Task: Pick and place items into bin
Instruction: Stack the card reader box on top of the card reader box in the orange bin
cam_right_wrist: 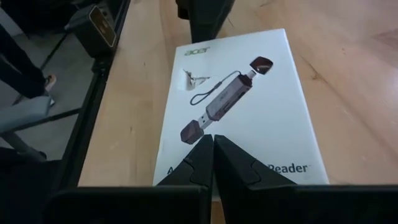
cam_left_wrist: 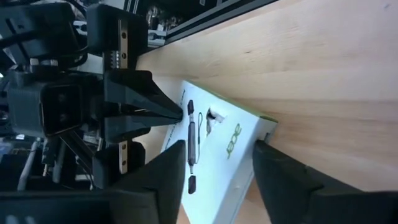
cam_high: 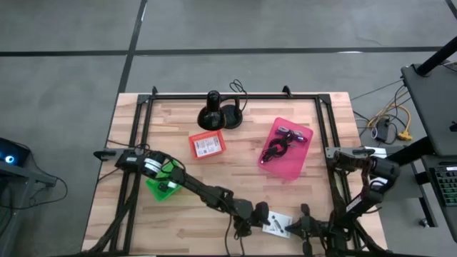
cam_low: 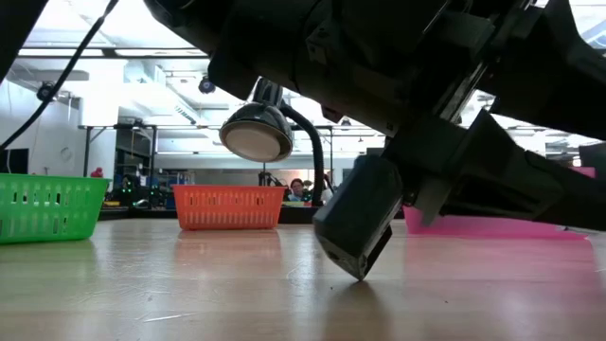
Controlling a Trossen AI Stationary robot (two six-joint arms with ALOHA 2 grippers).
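The white printed card (cam_right_wrist: 239, 115) lies flat on the wooden surface (cam_high: 214, 178) at its near edge, between the two grippers. The left fingers (cam_left_wrist: 155, 177) stand apart, one on each side of the card's end, released, with the card just in front of them. The right fingers (cam_right_wrist: 233, 165) are clenched together, their tips pressing on the card's opposite end. Both arms reach low along the near edge toward each other. The pink bin (cam_high: 287, 148) with dark items lies well apart, farther back.
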